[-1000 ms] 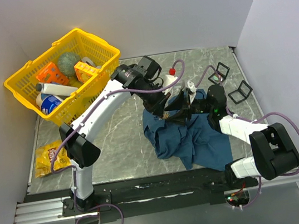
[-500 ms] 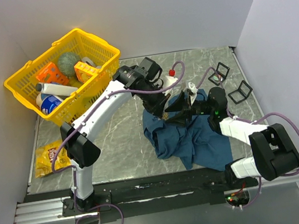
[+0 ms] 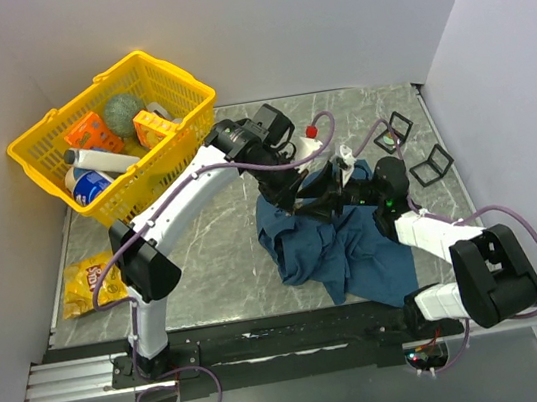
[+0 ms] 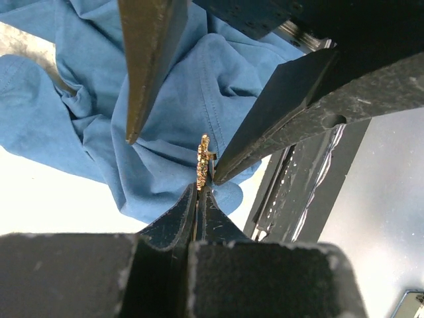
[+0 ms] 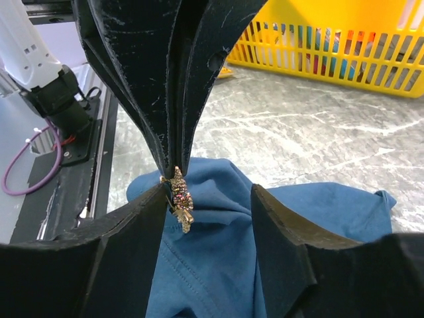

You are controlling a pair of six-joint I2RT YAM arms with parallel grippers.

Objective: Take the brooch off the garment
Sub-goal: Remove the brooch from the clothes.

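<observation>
Left pincer (image 4: 200, 191): I am pinching the brooch (image 4: 203, 159) between pressed-together tips, over the garment (image 4: 86, 126), which is lying rumpled on the table (image 3: 215, 249). Right pincer (image 5: 207, 195): I am holding the jaws spread, one finger (image 5: 126, 232) just beside the brooch.

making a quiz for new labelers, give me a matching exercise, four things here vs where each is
1 brooch
2 garment
3 basket
4 snack bag

A far left corner of the table
B in the shut jaws of the left gripper
C crumpled on the right half
D flat by the left edge

Pairs: 1-B, 2-C, 3-A, 4-D
</observation>
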